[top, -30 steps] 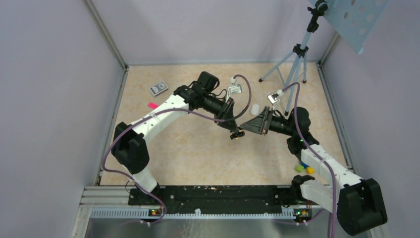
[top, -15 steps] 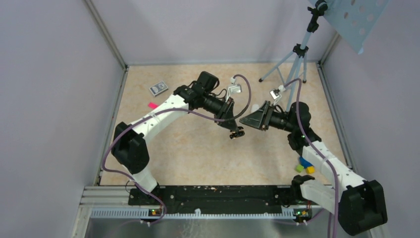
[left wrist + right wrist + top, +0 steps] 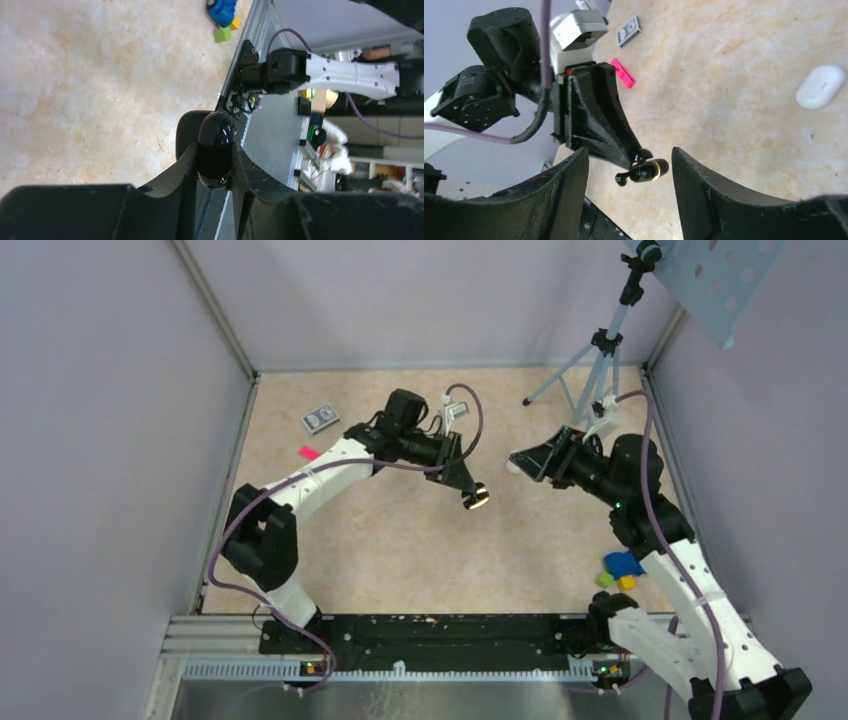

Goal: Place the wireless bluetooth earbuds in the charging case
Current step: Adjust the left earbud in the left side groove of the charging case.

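Left gripper [image 3: 215, 152] clenched on the glossy black charging case [image 3: 215, 142], pinched between its fingertips clear of the table [image 3: 75, 75]. Right gripper [image 3: 629, 155] released, jaws spread and empty; the case lies ahead of them, not touching.

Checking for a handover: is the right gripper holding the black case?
No, the right gripper stands open and empty; the left gripper pinches the charging case.

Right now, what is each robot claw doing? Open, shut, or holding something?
Left gripper: closed on the black case.
Right gripper: open, holding nothing.
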Robot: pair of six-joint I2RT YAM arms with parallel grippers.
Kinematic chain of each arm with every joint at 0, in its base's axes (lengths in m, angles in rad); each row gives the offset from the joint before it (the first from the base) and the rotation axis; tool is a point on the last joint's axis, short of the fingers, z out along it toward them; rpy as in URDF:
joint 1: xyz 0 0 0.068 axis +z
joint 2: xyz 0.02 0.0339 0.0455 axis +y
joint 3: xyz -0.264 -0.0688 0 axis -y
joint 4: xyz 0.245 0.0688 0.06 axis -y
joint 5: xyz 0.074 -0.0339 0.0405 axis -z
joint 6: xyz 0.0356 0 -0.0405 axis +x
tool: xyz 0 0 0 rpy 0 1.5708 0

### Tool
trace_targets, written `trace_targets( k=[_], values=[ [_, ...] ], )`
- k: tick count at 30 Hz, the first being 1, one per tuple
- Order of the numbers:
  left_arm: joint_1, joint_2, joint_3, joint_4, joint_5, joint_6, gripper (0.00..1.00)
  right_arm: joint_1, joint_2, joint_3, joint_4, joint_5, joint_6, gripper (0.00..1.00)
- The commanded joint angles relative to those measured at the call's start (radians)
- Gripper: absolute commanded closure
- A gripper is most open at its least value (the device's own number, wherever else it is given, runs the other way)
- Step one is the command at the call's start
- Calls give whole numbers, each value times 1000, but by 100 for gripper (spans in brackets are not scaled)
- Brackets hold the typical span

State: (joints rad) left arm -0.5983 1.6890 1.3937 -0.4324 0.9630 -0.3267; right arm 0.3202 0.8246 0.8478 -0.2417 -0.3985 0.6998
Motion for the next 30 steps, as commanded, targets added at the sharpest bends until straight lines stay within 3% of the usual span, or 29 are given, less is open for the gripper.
trace_targets(
  k=[1,4,8,12,23,30],
  values=[
    [-4,-99,-178,307,-123,-370,100,124,-32,60,-144,195,-113,42],
    [-2,-151,-268,447,-178,-502,100,312,-15,78,-144,316,-165,45],
    [10,-175,-290,468,-215,-578,100,552,71,138,-217,534,-226,46],
    [22,-196,-298,489,-208,-611,100,700,162,171,-277,702,-247,46],
    [32,-212,-297,470,-214,-595,100,746,267,251,-327,880,-213,45],
    [36,-214,-293,474,-209,-584,100,738,311,277,-362,906,-196,46]
  ],
)
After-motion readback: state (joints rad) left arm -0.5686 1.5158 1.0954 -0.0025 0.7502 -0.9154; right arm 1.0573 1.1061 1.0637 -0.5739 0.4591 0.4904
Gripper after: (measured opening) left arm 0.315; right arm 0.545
